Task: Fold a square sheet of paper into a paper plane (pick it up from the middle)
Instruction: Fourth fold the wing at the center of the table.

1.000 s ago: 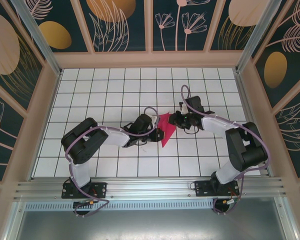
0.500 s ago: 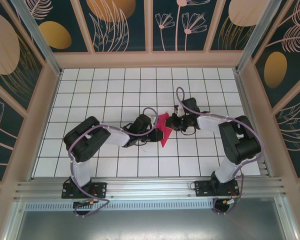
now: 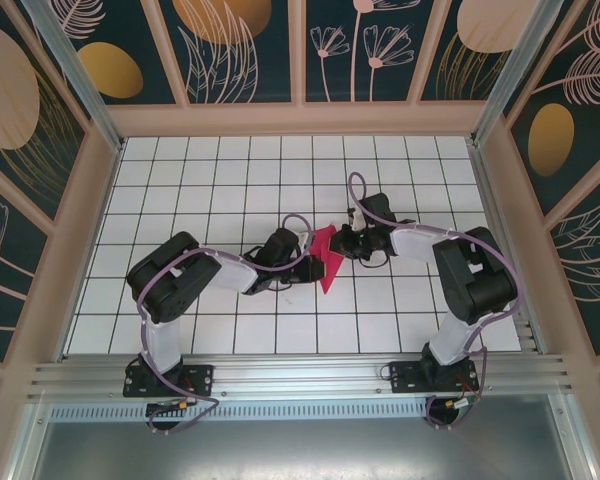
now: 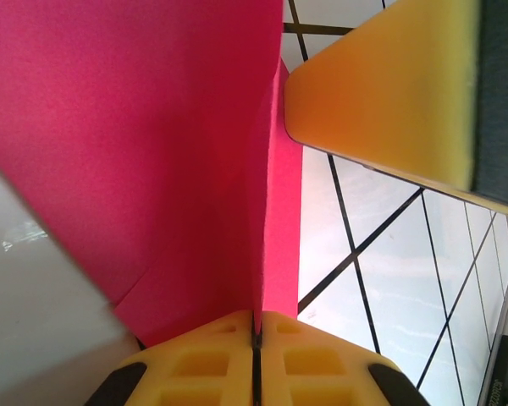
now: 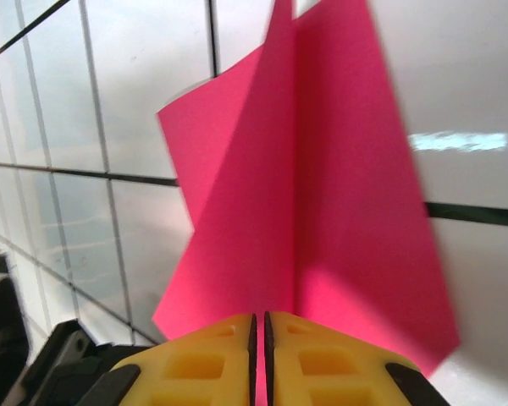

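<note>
Left jaw clamping pink paper (image 3: 328, 262), tiled floor (image 3: 230, 180)

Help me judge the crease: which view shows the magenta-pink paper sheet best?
Right wrist: the magenta-pink paper sheet shows its crease, both flaps and outer edges. Left wrist crops it close along the fold; top external shows it small.

You are looking at a tabletop (image 3: 230, 180) of white square tiles with thin dark grid lines. Wood-framed panels (image 3: 240, 50) painted with leaves and flowers wall it in on three sides. An aluminium rail (image 3: 300, 375) runs along its near edge. Beyond that rail, near the middle of the tiles, you have the creased magenta square sheet of paper (image 3: 328, 265). Whether its lower tip actually rests on the tiles you cannot tell.
</note>
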Action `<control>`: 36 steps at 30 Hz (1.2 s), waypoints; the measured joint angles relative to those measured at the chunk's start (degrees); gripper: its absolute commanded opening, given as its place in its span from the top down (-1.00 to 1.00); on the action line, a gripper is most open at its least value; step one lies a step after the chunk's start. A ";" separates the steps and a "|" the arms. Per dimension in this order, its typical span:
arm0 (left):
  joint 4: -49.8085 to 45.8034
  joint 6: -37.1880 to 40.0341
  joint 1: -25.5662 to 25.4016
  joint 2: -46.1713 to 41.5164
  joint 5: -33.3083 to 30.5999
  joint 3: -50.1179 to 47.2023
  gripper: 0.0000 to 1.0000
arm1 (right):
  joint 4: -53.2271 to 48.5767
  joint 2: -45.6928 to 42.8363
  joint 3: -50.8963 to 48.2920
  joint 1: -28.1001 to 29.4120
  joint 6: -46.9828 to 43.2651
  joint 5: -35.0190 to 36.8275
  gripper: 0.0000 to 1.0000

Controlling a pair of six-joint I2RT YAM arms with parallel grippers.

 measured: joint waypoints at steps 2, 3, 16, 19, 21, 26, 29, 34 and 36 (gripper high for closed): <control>0.15 -0.37 0.07 0.07 0.04 0.00 0.79 | -0.33 0.55 0.04 0.02 0.02 1.97 0.76; 0.17 -0.59 0.09 0.07 0.11 -0.02 0.79 | -0.55 1.09 0.09 0.02 0.00 2.73 0.77; 0.79 -1.68 1.01 -0.07 0.28 -0.52 0.76 | -2.73 3.41 1.62 1.03 -0.90 6.69 0.84; 0.74 -1.66 1.14 -0.09 0.42 -0.52 0.76 | -2.75 3.41 1.64 1.09 -1.62 6.82 0.85; 0.76 -1.64 1.14 -0.11 0.44 -0.52 0.75 | -2.75 3.41 1.64 1.14 -1.77 6.86 0.85; 0.15 -1.18 1.44 -0.48 0.61 -0.52 0.74 | -3.17 3.45 1.95 1.14 -2.40 6.88 0.86; -0.57 -0.92 1.79 -0.96 1.01 -0.52 0.74 | -3.61 3.63 2.29 1.14 -3.08 6.99 0.86; -0.66 -0.76 1.90 -1.38 1.70 -0.52 0.72 | -4.17 3.80 2.73 1.16 -3.69 7.02 0.86; -0.98 -0.74 1.90 -1.38 1.66 -0.52 0.72 | -4.33 3.89 2.91 1.18 -3.80 7.04 0.86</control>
